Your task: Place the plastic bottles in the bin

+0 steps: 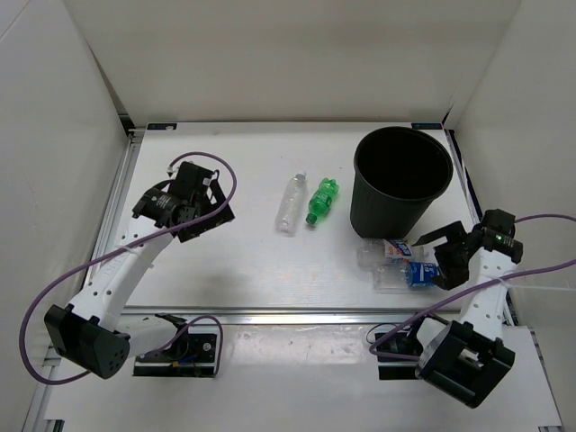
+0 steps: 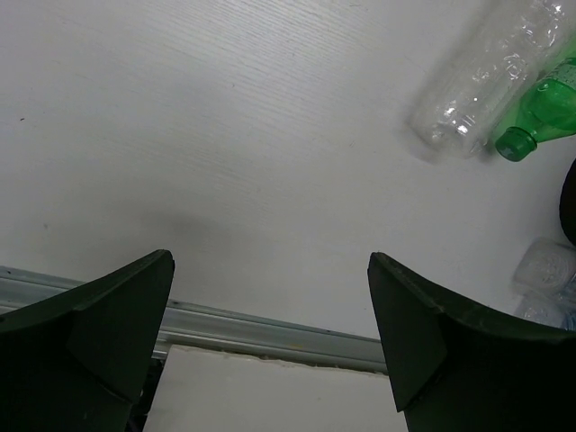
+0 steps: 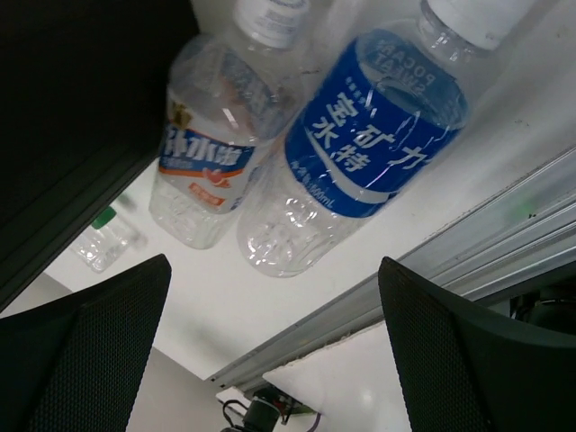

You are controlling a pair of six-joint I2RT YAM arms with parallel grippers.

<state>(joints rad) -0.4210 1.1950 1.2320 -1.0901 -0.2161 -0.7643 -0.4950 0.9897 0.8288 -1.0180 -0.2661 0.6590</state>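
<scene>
Left pincer [image 1: 198, 221]: jaws wide apart, holding nothing; seen at centre left of the top view, over bare surface [image 1: 225, 279]. In the left wrist view the pincer [image 2: 270, 259] showed only white surface between its dark fingers [image 2: 108, 324], with the rail [image 2: 270, 324] crossing the lower frame.

Right pincer [image 1: 434, 259]: jaws wide apart, holding nothing; seen at right of the top view, just beside the two labelled bottles. In the right wrist view the pincer [image 3: 274, 263] framed both bottles from below, not touching either.

Bin [image 1: 391, 211]: black, round, upright, at upper right of centre in the top view; no bottle was visible inside it.

Clear bottle [image 1: 290, 203]: lay on its side at frame centre, left of the bin and well apart from it; upper right in the left wrist view [image 2: 490, 76].

Green bottle [image 1: 321, 200]: lay on its side just right of the clear bottle, cap towards the lower frame; upper right edge in the left wrist view [image 2: 540, 112].

Pale-label bottle [image 1: 385, 250]: lay on its side just below the bin's base; whether it touched the bin could not be told. Upper centre in the right wrist view [image 3: 211, 162].

Blue-label bottle [image 1: 407, 274]: lay on its side against the pale-label bottle, nearer the lower frame; upper right of centre in the right wrist view [image 3: 369, 135].
</scene>
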